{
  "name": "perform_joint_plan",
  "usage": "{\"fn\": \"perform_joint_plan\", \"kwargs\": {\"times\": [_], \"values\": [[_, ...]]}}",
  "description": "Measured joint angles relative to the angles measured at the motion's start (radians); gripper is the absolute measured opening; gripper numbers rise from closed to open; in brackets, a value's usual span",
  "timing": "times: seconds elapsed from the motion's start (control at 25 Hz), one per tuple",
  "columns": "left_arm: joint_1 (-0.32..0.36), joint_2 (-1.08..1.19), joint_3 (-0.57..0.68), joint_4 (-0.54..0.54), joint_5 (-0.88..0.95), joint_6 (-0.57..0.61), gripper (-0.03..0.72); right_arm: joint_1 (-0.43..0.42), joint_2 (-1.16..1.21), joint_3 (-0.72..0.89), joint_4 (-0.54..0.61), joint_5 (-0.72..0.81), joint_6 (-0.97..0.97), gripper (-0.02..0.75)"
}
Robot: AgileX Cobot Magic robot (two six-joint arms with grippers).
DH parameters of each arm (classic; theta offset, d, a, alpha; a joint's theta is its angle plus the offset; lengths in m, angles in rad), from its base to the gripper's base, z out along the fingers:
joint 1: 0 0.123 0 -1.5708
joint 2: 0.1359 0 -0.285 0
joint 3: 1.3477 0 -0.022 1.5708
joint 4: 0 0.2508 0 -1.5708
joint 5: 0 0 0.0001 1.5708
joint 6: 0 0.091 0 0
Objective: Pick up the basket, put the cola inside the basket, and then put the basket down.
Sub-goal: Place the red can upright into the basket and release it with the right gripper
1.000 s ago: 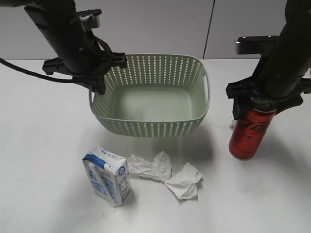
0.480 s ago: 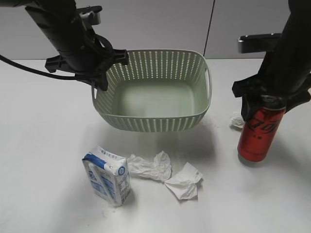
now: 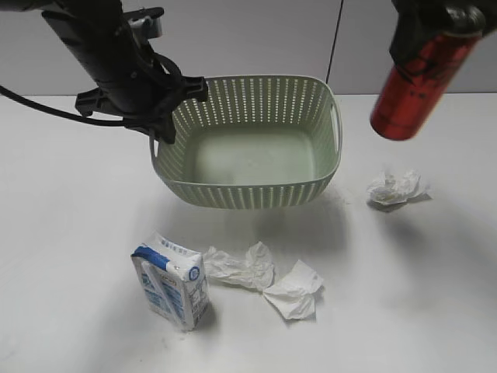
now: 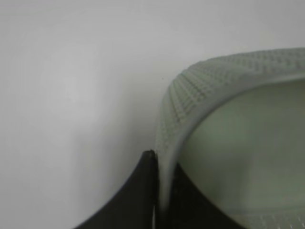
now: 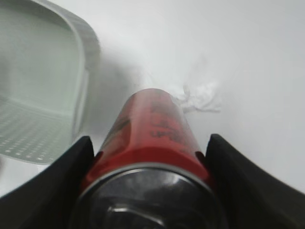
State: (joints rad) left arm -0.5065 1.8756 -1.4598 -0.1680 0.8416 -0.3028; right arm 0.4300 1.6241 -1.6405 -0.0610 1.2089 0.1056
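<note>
While the can hangs high, here is the call, pincer first:

Right pincer: right gripper [image 5: 147, 167] clamped on the top of the tall slim red drink can, the cola [image 3: 419, 78], black fingers [image 5: 248, 191] on either side of its silver lid.

Cola: tilted, up in the air right of the basket, well clear of the white table [image 3: 70, 233].

Just changed: a second ago that can sat barely off the table; now it has been swung up near the top edge of the exterior view, uncovering a crumpled white tissue [image 3: 396, 187] below. Lift done, I reckon; the carry over the rim comes next.

Left pincer: left gripper [image 4: 159, 191] pinching the left wall of the pale sage-green perforated plastic basket [image 3: 256, 140], holding it off the table, shadow beneath, a touch higher than before.

View against view: only the left wrist view shows wall squeezed between dark jaws; only the exterior shows the blue-and-white milk carton [image 3: 172, 282] and more white tissues [image 3: 264, 278] in front.
</note>
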Motion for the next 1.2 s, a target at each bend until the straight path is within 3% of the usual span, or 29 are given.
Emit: {"fn": "perform_joint_plan", "kwargs": {"times": [0.2,0.32,0.68,1.0,1.2], "values": [[0.0,0.0,0.0,-0.002,0.013,0.0,0.0,0.162,0.021,-0.13,0.0,-0.007,-0.009,0.533],[0.0,0.001,0.0,-0.01,0.017,0.0,0.0,0.215,0.078,-0.145,0.007,-0.029,-0.01,0.533],[0.003,0.024,0.0,-0.031,0.07,0.0,0.0,0.225,0.336,-0.144,-0.003,-0.092,-0.132,0.533],[0.083,0.031,0.0,-0.126,0.124,0.031,0.0,0.225,0.364,-0.143,0.061,-0.134,-0.215,0.533],[0.085,0.031,0.0,-0.141,0.134,0.042,0.0,0.225,0.364,-0.143,0.084,-0.143,-0.238,0.545]]}}
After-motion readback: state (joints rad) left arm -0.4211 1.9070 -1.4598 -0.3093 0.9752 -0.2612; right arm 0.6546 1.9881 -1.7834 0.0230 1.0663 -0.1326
